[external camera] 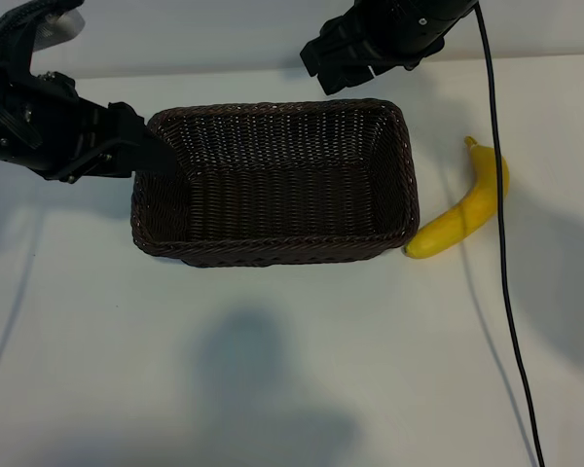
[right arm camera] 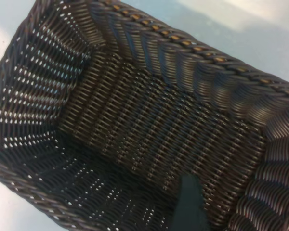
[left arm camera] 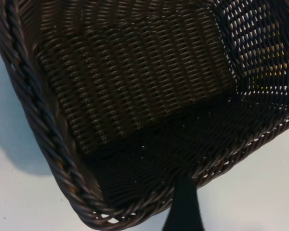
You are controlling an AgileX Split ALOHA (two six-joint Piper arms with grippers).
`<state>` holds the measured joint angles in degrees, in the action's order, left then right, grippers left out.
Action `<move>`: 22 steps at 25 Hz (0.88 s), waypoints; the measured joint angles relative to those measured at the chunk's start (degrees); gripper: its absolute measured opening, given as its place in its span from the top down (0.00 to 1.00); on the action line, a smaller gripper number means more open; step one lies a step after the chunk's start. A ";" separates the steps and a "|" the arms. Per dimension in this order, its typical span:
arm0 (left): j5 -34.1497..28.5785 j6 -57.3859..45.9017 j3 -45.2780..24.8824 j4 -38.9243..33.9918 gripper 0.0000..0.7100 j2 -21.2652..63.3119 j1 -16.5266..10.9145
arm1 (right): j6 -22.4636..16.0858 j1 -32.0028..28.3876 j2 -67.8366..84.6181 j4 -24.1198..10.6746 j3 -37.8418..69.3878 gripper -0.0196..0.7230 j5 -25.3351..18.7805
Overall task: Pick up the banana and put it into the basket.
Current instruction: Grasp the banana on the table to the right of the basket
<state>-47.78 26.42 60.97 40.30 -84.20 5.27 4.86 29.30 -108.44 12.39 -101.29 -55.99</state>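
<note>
1. From the exterior view I see the basket [external camera: 273, 183] sitting on the white tabletop [external camera: 273, 370], its long sides running across the picture, dark brown wicker with rounded corners.
2. The banana [external camera: 465, 204] lies on the tabletop just outside the basket's right end. Its lower tip comes up against the basket's near-right corner, and its stem end points away toward the far side. It is not in the basket.
3. My left gripper [external camera: 161, 154] is at the basket's left end, its dark fingertips reaching over the rim near the far-left corner. Its jaws stand apart and I see nothing between them.
4. In the left wrist view I look down into the basket [left arm camera: 135, 96], with one dark finger [left arm camera: 183, 207] showing just above the rim. The woven floor there holds nothing.
5. My right gripper [external camera: 336, 73] hangs over the basket's far rim, toward the right half, well apart from the banana. Its jaws are also spread, with nothing gripped.
6. In the right wrist view the basket's inside [right arm camera: 154, 125] fills the picture, and one dark finger [right arm camera: 189, 202] sits above the floor near a corner.
7. A black cable [external camera: 501, 243] runs down across the tabletop on the right and passes over the banana in the exterior view.
</note>
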 joint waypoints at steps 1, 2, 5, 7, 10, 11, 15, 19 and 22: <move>-0.12 0.02 0.00 0.28 0.16 0.00 0.00 | -0.05 0.00 0.00 -0.04 0.00 0.22 0.02; -0.25 0.24 0.00 0.67 0.16 0.00 0.00 | -0.12 0.00 0.00 -0.20 0.00 0.22 0.14; -0.64 0.98 0.00 1.43 0.16 0.00 0.00 | -0.16 0.00 0.00 -1.07 0.00 0.22 0.33; -0.69 1.26 0.00 1.54 0.16 0.00 0.00 | -0.16 0.00 0.00 -2.10 0.00 0.22 0.28; -0.82 1.43 0.00 1.68 0.16 0.00 0.00 | -1.47 0.00 0.00 -5.22 0.00 0.25 -1.44; -0.82 1.43 0.00 1.68 0.16 0.00 0.00 | -2.57 -0.09 0.00 -6.88 0.00 0.26 -2.65; -0.82 1.66 0.00 1.71 0.16 0.00 0.00 | -6.68 -2.39 0.00 -13.64 0.00 0.24 -7.59; -0.82 1.91 0.00 1.49 0.16 0.00 0.00 | -8.05 -5.98 0.13 -18.51 0.00 0.20 -11.97; -0.82 1.91 0.00 1.44 0.16 0.00 0.00 | -10.45 -8.36 0.17 -19.57 0.00 0.19 -13.39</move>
<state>-48.61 28.33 60.97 41.74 -84.20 5.27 -5.59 20.94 -108.27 -7.17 -101.29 -69.38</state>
